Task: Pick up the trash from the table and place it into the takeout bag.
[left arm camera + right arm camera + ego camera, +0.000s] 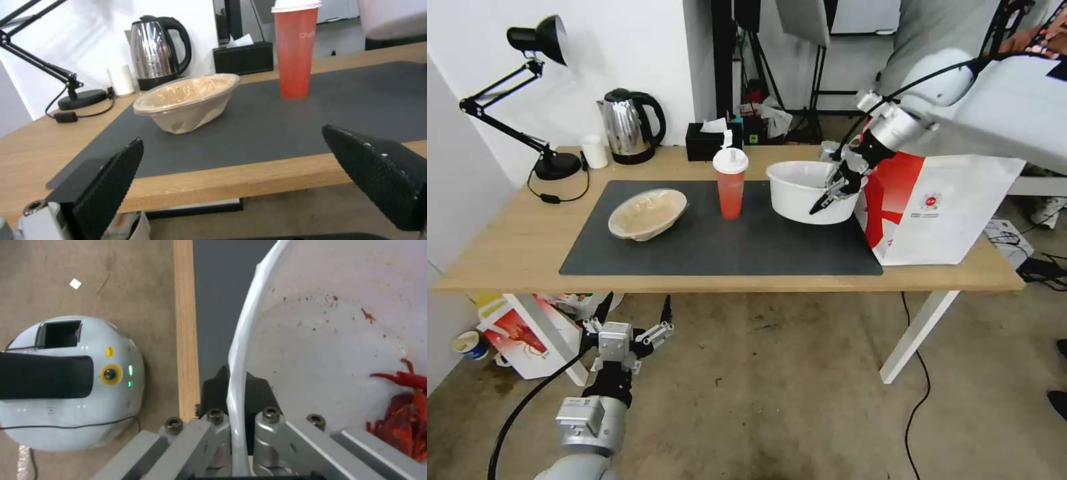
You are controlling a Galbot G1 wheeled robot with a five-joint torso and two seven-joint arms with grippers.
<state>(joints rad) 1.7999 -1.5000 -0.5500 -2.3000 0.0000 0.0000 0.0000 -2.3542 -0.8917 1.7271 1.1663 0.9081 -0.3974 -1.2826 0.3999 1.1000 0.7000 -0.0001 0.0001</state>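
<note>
Head view: right gripper [829, 193] clamped on near rim of white bowl [800, 190], one finger inside, one outside. Bowl at right end of dark mat [720, 250] on table [514, 247], touching or just beside takeout bag [954, 213], which stands upright at table's right end. Right wrist view: fingers [213, 390] pinching thin rim of bowl [320, 340], red crayfish scraps [407, 420] inside. Red cup [730, 183] w/ white lid upright at mat centre; beige oval bowl [647, 213] on mat's left part. Left gripper [627, 333] parked low before table edge, fingers spread wide, holding nothing. Kettle [630, 127] and tissue box [710, 141] at back edge.
</note>
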